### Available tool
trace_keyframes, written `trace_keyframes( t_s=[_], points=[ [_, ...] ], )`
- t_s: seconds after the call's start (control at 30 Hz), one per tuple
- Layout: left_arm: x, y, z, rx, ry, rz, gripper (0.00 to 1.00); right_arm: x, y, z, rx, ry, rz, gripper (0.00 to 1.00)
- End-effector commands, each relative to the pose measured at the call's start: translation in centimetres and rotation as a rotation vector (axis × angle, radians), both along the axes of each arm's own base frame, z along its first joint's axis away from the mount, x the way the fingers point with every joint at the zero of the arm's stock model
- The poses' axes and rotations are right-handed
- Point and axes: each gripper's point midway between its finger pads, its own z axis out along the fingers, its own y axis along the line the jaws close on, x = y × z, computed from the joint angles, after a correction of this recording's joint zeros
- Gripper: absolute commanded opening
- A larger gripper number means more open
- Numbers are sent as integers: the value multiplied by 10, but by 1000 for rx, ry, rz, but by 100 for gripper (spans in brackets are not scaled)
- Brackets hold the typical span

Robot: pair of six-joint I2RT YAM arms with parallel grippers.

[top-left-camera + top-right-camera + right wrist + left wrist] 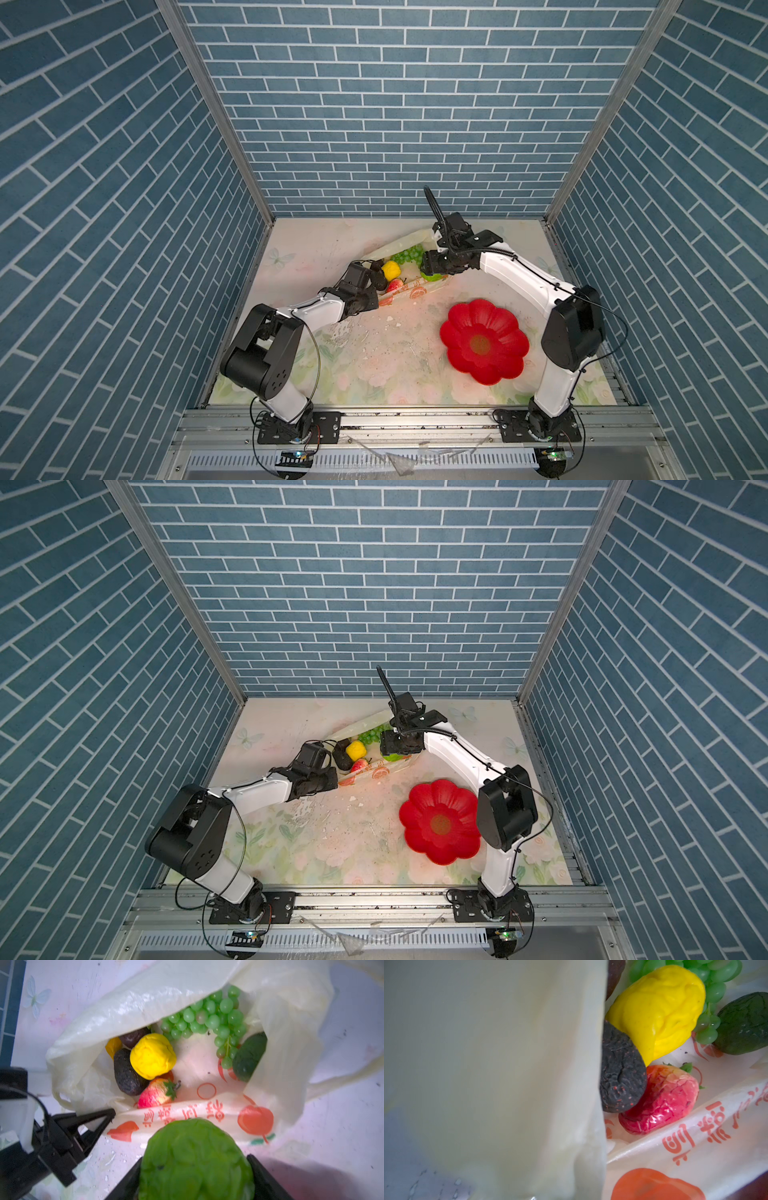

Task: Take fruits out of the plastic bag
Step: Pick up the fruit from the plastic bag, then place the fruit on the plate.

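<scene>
L hand [108, 1115] clenched on plastic bag [145, 1001] rim, left end; R hand [197, 1178] grasping bumpy green fruit [195, 1147]. Bag's red Chinese print [182, 1113] illegible.

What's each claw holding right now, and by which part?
The right claw grips the bumpy green fruit across its sides; left claw pinches the plastic bag at its mouth edge.

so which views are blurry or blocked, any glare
left wrist view: the plastic bag sits close to the lens, a blurred sheet over half the frame, strawberry sharp; right wrist view: bumpy green fruit close and soft, glare on the bag; both top views: sharp, brick walls splayed by the wide lens
</scene>
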Motion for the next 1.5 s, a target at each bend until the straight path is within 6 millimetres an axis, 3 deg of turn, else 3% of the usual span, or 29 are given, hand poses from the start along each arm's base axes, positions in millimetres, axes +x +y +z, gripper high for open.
trace_keyframes(
  t_s=[0.0,0.33,0.6,0.8,0.97,1.47],
  points=[
    [2,-1,5,-5,-12,0,9,-30,-36,-9,-86,51,-27,70],
    [4,-3,2,-3,2,-6,9,-84,-94,-37,-95,171,-161,70],
    [5,-4,1,-1,10,-7,9,-113,-128,-71,-83,245,-278,69],
    [5,-3,1,-1,9,-6,9,-121,-147,-97,-74,272,-356,69],
    [4,-3,0,2,12,-7,9,-121,-150,-110,-72,281,-379,69],
    [2,-2,0,1,8,-5,9,-109,-161,-132,-99,284,-434,69]
  ],
)
